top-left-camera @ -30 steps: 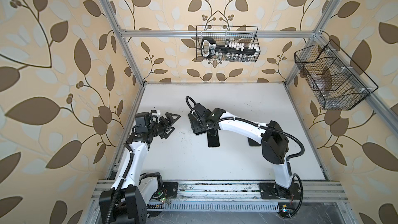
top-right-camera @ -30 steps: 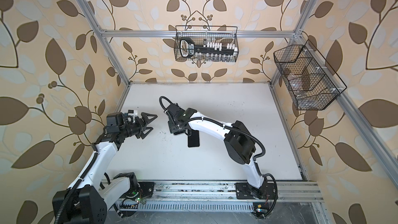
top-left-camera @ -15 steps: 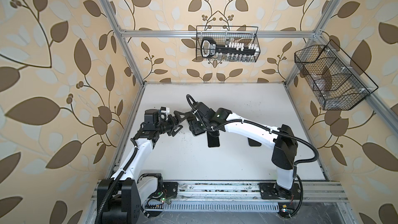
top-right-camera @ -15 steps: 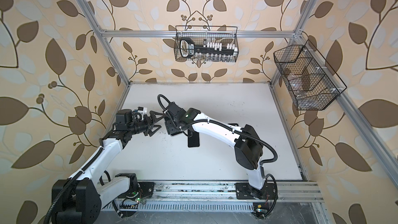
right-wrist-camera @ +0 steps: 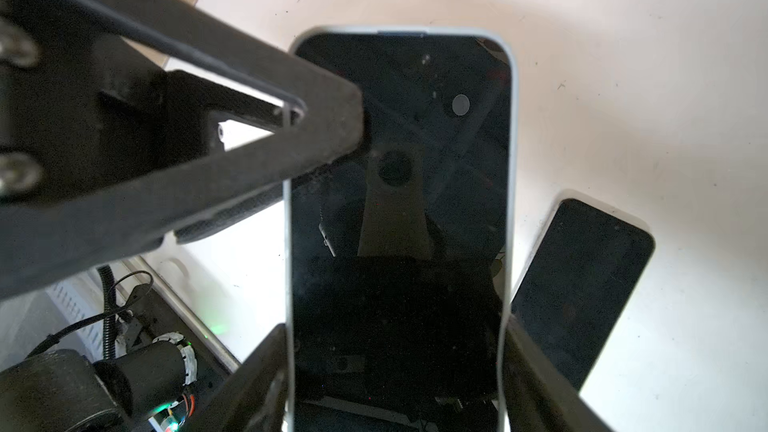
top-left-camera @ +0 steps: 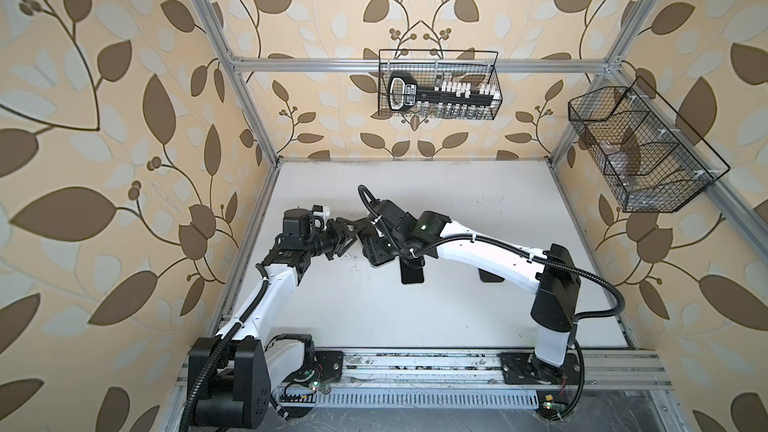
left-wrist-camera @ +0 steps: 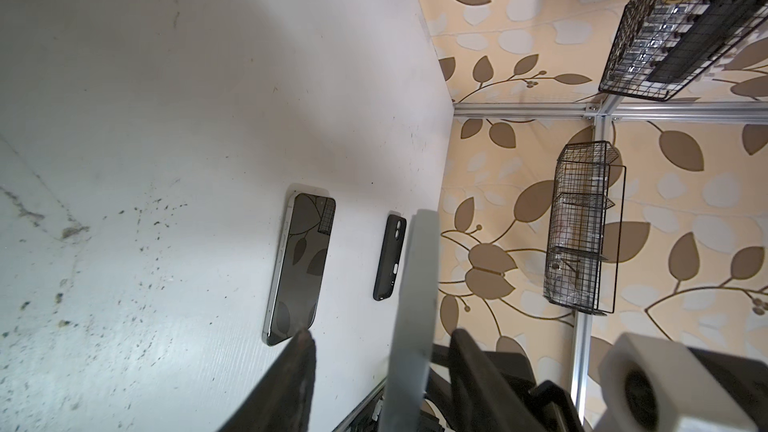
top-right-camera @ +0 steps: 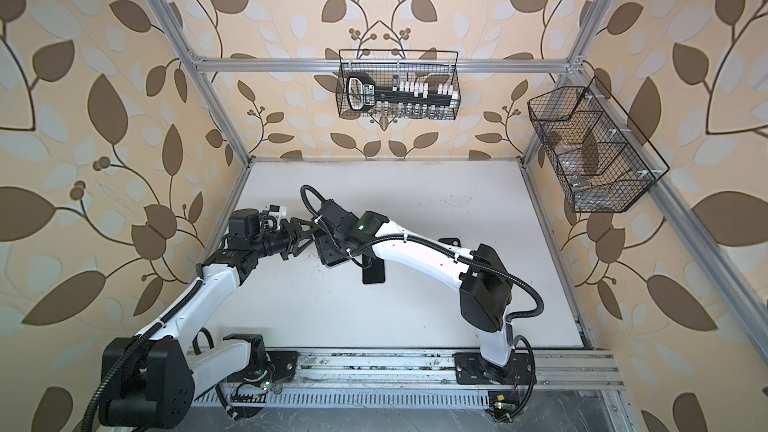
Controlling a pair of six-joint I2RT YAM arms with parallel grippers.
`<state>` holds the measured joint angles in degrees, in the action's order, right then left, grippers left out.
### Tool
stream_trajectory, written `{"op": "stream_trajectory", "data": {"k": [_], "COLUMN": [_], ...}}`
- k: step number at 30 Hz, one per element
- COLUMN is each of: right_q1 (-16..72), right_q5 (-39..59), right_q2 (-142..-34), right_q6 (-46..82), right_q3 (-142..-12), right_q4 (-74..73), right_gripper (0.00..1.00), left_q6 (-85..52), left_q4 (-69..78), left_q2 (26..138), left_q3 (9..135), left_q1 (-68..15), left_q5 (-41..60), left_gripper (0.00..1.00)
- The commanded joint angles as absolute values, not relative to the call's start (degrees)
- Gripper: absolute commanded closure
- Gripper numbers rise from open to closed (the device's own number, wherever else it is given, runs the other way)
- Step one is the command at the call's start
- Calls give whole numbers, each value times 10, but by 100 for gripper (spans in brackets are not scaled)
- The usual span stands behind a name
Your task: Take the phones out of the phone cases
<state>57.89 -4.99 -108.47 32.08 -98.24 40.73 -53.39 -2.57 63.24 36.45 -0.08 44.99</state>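
Note:
My right gripper [right-wrist-camera: 395, 367] is shut across the width of the phone [right-wrist-camera: 399, 201], dark screen up, and holds it above the table. A pale phone case [right-wrist-camera: 512, 160] rims it. In both top views it hangs left of centre at my right gripper [top-left-camera: 374, 247] [top-right-camera: 328, 249]. My left gripper [top-left-camera: 347, 234] [top-right-camera: 301, 236] has come in from the left. Its jaws straddle the phone's long edge, one finger [right-wrist-camera: 316, 126] over the screen, the other under the back. In the left wrist view the case edge [left-wrist-camera: 411, 317] stands between the left gripper's [left-wrist-camera: 380, 338] fingers with a gap on one side.
A bare phone [top-left-camera: 411, 274] [left-wrist-camera: 299, 268] lies screen up on the white table [top-left-camera: 498, 209]. An empty black case [left-wrist-camera: 388, 257] [top-right-camera: 451, 241] lies beyond it, partly under my right arm. Wire baskets hang on the back wall [top-left-camera: 438, 85] and right wall [top-left-camera: 640, 147].
My left arm has swung right to the held phone and its jaws have narrowed around the phone's edge. My right arm has stretched slightly left, still gripping the phone.

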Motion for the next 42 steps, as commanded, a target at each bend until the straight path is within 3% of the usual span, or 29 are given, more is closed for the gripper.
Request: {"op": "stream_trajectory", "data": {"k": [1,13,24,32,38,42], "right_q1": [586,588,588,588,588,587], "right_q5": [-46,-36,-12,-3,-5,-4], "right_q2": [-1062,-1061,-1059,-1059,-1059,-1060], "right_q6": [317,318,323,325,324,324], "right_q3": [-977,-962,-962,-965,-965,-964], "right_q4": [393,378,366,362,363,363], "right_gripper": [47,49,50,51,51,51], "left_q6": [-533,-551,-570,-570,-572,-576], "left_q4": [-2,17,44,48,53,53], "left_q2": [634,631,624,627,630,630], "left_q3": [375,374,358,357,355,356], "left_q1": [-6,-7,-8,-12,-15,-14], "left_q5": [452,453,456,454,454,455], "left_gripper": [49,76,80,72,84,100]}}
